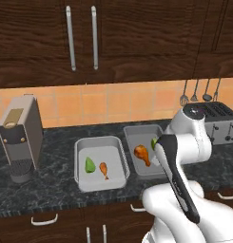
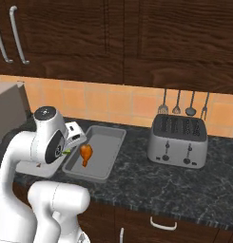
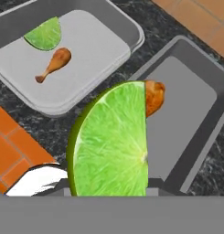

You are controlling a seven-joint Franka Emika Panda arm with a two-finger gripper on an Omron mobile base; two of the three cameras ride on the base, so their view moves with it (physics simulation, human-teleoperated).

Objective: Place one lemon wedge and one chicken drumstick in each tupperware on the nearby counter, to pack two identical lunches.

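The gripper [image 3: 109, 194] was closed on a green lemon wedge [image 3: 111, 141], holding it above the right tupperware [image 3: 195, 132], where a chicken drumstick [image 3: 154, 97] already lay just behind the wedge.

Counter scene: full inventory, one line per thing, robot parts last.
tupperware: 2, light grey, side by side on the counter, left tray, right tray
lemon wedge: 2, green, one in left tray, one held over right tray
chicken drumstick: 2, orange-brown, one in left tray, one in right tray
coffee machine: 1, grey, counter far left
toaster: 1, silver, counter right
utensils: 4, dark, hung on wall above toaster
counter: 1, black speckled
pincer: 1, shut on the held wedge
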